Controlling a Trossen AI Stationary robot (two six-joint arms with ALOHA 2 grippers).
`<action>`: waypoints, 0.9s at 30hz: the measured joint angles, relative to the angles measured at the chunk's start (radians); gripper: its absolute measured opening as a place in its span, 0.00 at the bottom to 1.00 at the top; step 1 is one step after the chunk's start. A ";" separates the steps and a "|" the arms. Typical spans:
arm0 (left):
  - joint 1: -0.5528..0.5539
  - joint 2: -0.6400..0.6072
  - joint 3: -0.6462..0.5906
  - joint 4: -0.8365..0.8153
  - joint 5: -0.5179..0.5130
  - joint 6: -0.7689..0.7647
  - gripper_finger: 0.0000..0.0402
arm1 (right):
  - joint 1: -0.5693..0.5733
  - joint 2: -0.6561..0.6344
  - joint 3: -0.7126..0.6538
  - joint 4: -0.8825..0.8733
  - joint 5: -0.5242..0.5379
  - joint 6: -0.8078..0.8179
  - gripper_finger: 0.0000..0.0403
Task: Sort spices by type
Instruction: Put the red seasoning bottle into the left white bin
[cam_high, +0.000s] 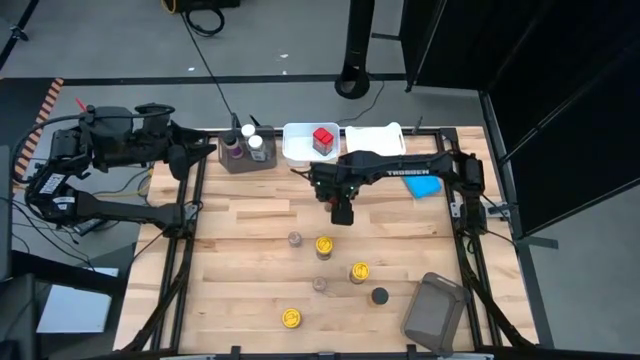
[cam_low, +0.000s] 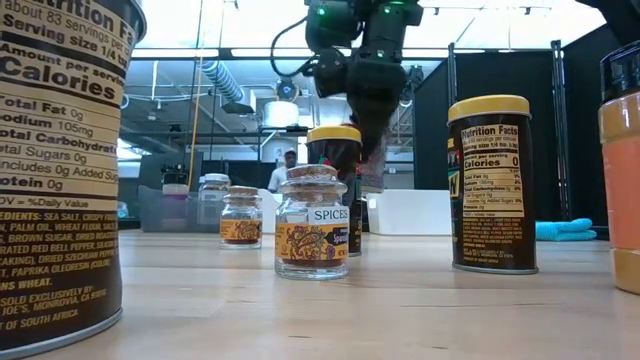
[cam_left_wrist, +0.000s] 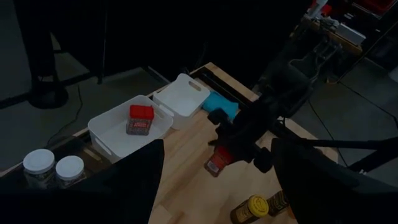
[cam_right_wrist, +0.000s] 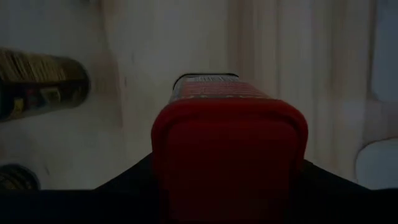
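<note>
My right gripper (cam_high: 342, 212) hangs over the table's middle, shut on a spice jar with a red square cap (cam_right_wrist: 229, 149); the jar (cam_left_wrist: 217, 162) hangs clear of the wood. Another red-capped jar (cam_high: 322, 139) stands in a white tub (cam_high: 294, 150) at the far edge. Yellow-lidded jars (cam_high: 324, 244) (cam_high: 359, 271) (cam_high: 291, 318), two glass jars (cam_high: 295, 238) (cam_high: 320, 284) and a black-capped one (cam_high: 380, 296) stand on the table. My left gripper (cam_high: 203, 153) waits open at the far left. My right gripper pinches the jar's red cap (cam_right_wrist: 186, 143) between its two fingers, coming from above and pointing steeply down. The jar's body (cam_right_wrist: 208, 87) hangs below the fingers, roughly upright, lifted clear of the table.
A grey bin (cam_high: 236, 160) holding white-capped jars stands at the far edge left of the tub. A second white tub (cam_high: 376, 138) and a blue cloth (cam_high: 425, 187) lie to the right. Another grey bin (cam_high: 436, 311) lies tipped at the near right.
</note>
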 joint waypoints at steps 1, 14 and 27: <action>0.000 0.000 0.000 0.000 0.000 0.000 0.75 | -0.004 0.000 0.008 0.019 0.000 0.000 0.53; 0.000 0.000 0.000 0.000 -0.018 -0.001 0.75 | -0.098 0.000 0.135 0.217 0.000 0.014 0.53; 0.000 0.000 0.000 0.000 -0.024 -0.002 0.75 | -0.199 0.001 0.138 0.455 0.101 0.119 0.53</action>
